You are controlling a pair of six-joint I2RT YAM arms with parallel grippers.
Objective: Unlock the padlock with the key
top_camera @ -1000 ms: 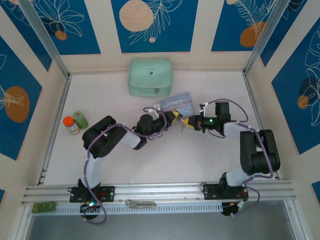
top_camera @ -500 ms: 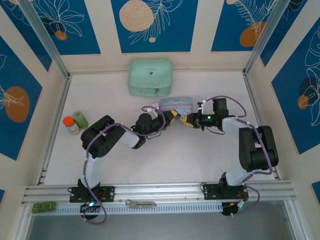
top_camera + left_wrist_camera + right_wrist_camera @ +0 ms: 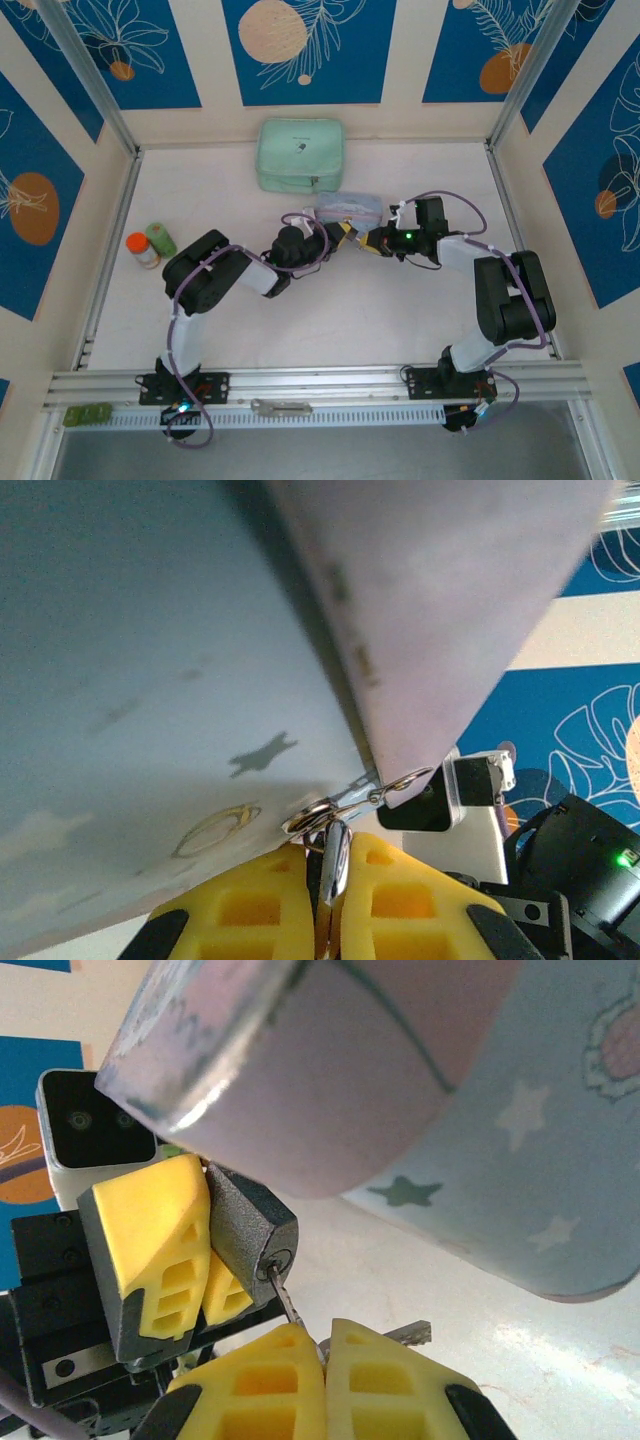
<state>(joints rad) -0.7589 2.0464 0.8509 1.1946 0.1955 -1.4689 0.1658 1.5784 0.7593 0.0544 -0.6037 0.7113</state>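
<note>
Top camera: high, near side, looking down on table (image 3: 400,310). Wrist cameras: close, facing each other; both show tin (image 3: 150,630), left gripper (image 3: 328,880).

Right gripper (image 3: 368,241) nearer left gripper (image 3: 345,236) (tin (image 3: 352,206) flatter)

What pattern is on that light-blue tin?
Pale stars, plus one darker teal star, on the tin; clearest in the right wrist view.

Tin (image 3: 352,207) crowding left pincer (image 3: 346,235); tabletop (image 3: 330,320) free nearside.
</note>
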